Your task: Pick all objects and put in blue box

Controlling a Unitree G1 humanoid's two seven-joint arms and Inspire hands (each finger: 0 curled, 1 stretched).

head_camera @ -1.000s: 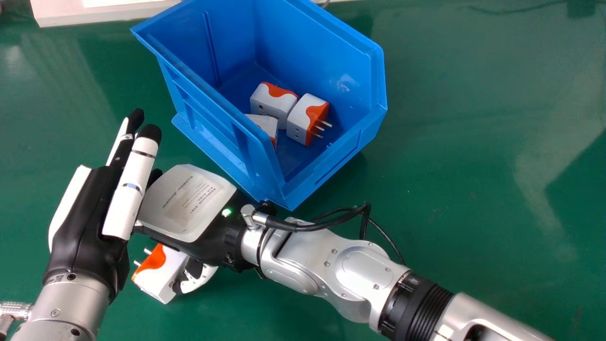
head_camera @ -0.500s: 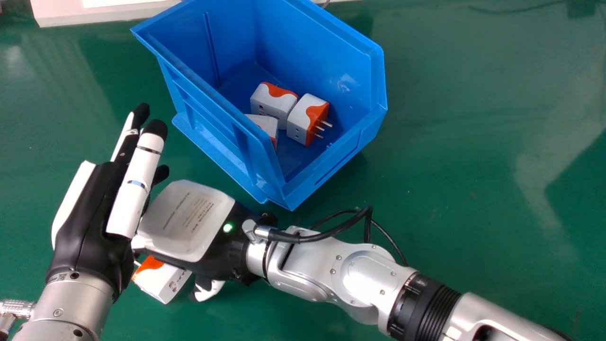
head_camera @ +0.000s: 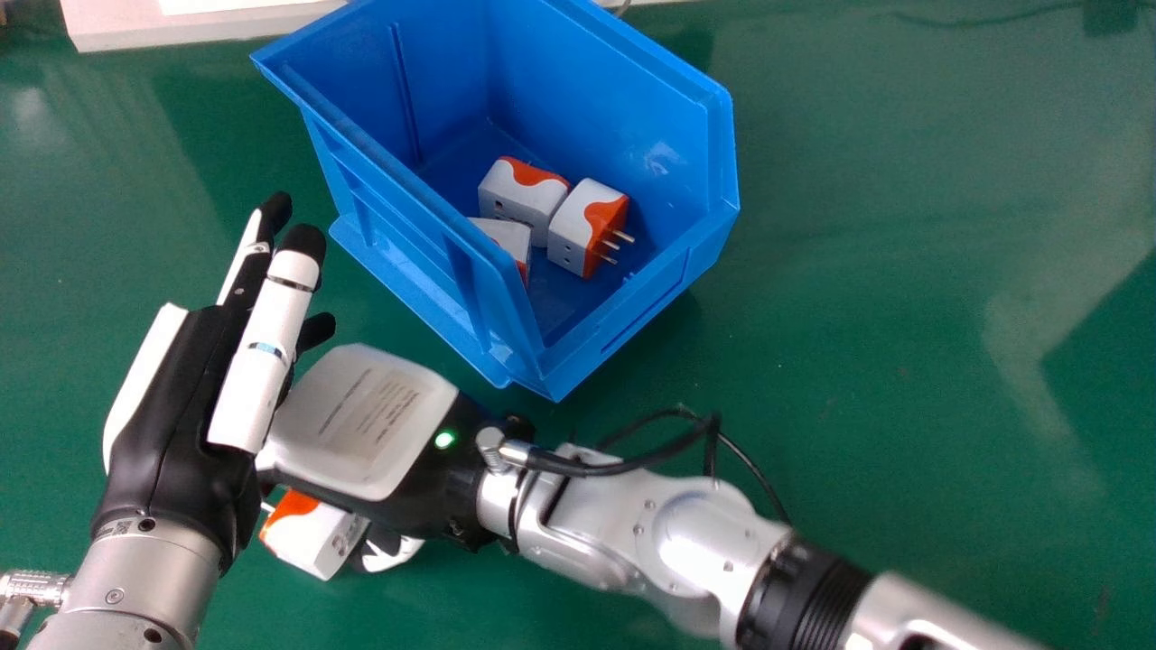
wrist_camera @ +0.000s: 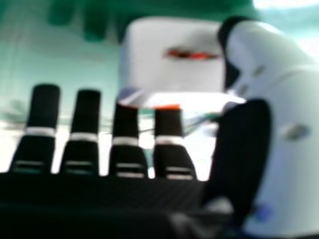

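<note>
The blue box [head_camera: 587, 99] holds three white-and-orange plug adapters [head_camera: 571, 233], one partly behind its near-left wall. Another adapter [head_camera: 312, 540] rests on the green table below the right hand [head_camera: 361, 420], partly covered by it, the thumb close to one side. In the right hand view this adapter [wrist_camera: 172, 72] sits between the straight fingers and the thumb of the right hand [wrist_camera: 284, 104]; the thumb tip appears against it. My left hand [head_camera: 181, 433] is open at the left, fingers straight and pointing away, close beside the right hand.
Black cables [head_camera: 632, 465] loop over the right wrist, just off the box's near corner. A white object [head_camera: 163, 25] lies at the table's far left edge. Green table surface [head_camera: 903, 271] stretches to the right of the box.
My right hand has shifted down and slightly right in the head view; its thumb came away from the adapter, then near it again. The adapter has slid slightly right. My left hand moved slightly up and right.
</note>
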